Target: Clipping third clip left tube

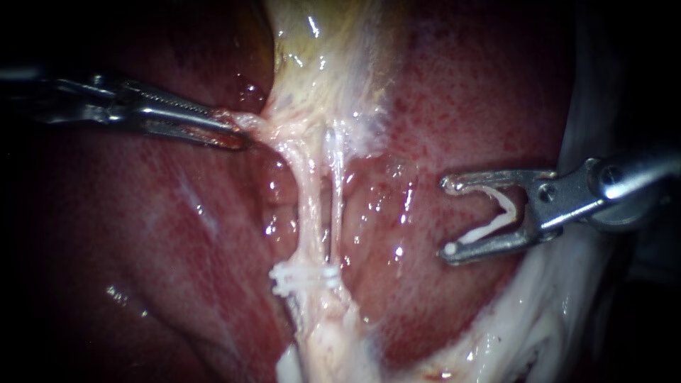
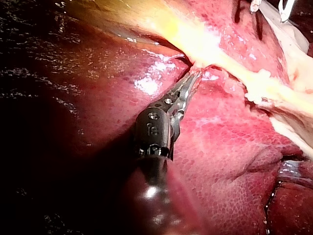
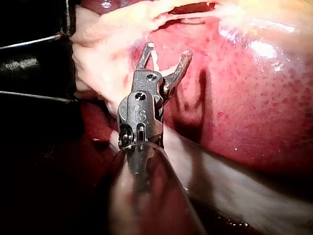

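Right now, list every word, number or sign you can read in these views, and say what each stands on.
Left instrument, gripping tissue: small stamped marks on its wrist joint, too small to read reliably.
Right instrument, holding a white clip: stamped marks likewise, too small to read.
Liver, tubes, clips on the tubes: no writing.
No text can be quoted.

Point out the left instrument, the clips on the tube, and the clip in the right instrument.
left instrument (image 1: 237, 131): endoscope view, its tip, gripping tissue (image 1: 252, 125).
clips on the tube (image 1: 301, 278): endoscope view, the white band's middle.
loaded clip (image 1: 482, 230): endoscope view, its lower leg, in the right instrument (image 1: 447, 217).
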{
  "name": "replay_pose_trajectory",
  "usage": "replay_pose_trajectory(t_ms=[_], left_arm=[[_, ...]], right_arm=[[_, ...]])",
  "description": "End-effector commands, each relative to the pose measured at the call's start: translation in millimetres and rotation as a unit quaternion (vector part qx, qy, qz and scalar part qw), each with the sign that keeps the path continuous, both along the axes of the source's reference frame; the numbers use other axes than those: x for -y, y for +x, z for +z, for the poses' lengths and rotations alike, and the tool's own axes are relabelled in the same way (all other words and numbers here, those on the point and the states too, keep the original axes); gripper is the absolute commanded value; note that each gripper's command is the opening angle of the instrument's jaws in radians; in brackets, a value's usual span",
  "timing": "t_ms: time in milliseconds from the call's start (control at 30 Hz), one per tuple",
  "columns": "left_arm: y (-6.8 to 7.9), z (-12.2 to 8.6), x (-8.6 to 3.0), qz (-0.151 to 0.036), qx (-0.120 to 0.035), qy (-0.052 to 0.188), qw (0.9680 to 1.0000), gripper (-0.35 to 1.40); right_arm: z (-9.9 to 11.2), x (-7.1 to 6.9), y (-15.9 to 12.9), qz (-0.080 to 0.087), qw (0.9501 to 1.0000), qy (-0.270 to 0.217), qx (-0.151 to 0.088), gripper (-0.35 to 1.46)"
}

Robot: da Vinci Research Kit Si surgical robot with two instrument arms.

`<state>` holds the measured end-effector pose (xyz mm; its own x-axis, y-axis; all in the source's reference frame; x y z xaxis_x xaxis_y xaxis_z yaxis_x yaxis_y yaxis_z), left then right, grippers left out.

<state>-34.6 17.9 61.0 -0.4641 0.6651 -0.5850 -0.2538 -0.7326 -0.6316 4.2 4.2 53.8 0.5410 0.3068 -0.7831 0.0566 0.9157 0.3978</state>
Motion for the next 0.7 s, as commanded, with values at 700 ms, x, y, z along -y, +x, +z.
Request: replay_pose_trajectory(t_ms=[700], left_arm=[[4.8,-6.8,-3.1,-0.017,0.004,-0.005,0.9998,-0.35]], right_arm=[[0.1,0.4,2.7,0.002,0.9995,0.029,-0.016,0.5]])
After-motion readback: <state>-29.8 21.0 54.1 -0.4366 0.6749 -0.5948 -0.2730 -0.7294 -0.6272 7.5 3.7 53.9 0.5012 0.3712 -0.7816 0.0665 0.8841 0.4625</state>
